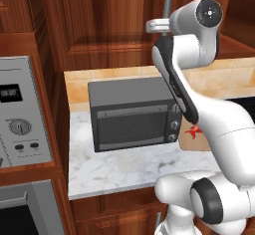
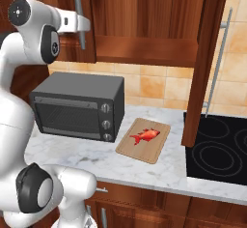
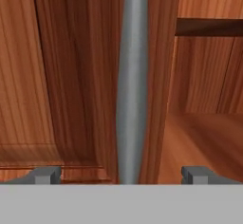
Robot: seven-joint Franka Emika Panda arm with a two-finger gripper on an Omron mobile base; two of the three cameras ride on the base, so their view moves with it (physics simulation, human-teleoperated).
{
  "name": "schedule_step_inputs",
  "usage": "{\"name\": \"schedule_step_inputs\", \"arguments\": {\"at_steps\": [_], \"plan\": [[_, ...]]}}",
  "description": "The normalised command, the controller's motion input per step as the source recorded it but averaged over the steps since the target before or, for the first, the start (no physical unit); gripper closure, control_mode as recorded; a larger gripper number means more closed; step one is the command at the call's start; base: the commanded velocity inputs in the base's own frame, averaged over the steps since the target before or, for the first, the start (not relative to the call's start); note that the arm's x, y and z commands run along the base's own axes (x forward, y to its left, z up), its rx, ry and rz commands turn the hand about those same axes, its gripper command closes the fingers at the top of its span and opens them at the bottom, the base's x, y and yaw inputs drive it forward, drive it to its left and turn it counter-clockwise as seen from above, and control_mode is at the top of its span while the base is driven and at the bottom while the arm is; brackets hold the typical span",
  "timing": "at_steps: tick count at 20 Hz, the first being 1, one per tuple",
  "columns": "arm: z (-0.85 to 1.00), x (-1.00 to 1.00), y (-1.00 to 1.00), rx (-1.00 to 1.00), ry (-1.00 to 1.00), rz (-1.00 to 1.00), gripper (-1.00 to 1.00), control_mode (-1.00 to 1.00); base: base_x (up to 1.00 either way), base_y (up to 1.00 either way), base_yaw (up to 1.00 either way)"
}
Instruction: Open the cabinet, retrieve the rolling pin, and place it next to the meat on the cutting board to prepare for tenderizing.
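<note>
With the cabinet (image 2: 144,24) half open, we are lining our tool (image 3: 121,174), jaws spread wide, around the left door's handle (image 3: 131,85), rolling pin unretrieved.

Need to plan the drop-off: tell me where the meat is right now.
The meat lies on the cutting board in the right base view, on the marble counter between the toaster oven and the black cooktop.

Arm (image 2: 14,111): showing glossy white, rounded shell segments.
Joints: wearing dark grey bands and round caps.
Wrist cap: carrying a small pale centre mark.
Fingertips (image 3: 45,174): appearing small, grey and blocky.
</note>
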Motion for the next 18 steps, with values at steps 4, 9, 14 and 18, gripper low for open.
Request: {"name": "schedule_step_inputs", "arguments": {"at_steps": [4, 9, 14, 18], "plan": [[0.0, 0.35, 0.0, 0.0, 0.0, 0.0, -1.0, -1.0, 0.0, 0.0, 0.0], [0.0, 0.38, 0.0, 0.0, 0.0, 0.0, -1.0, -1.0, 0.0, 0.0, 0.0], [0.0, 0.37, 0.0, 0.0, 0.0, 0.0, -1.0, -1.0, 0.0, 0.0, 0.0], [0.0, 0.29, -0.01, 0.0, 0.0, 0.0, -1.0, -1.0, 0.0, 0.0, 0.0]]}}
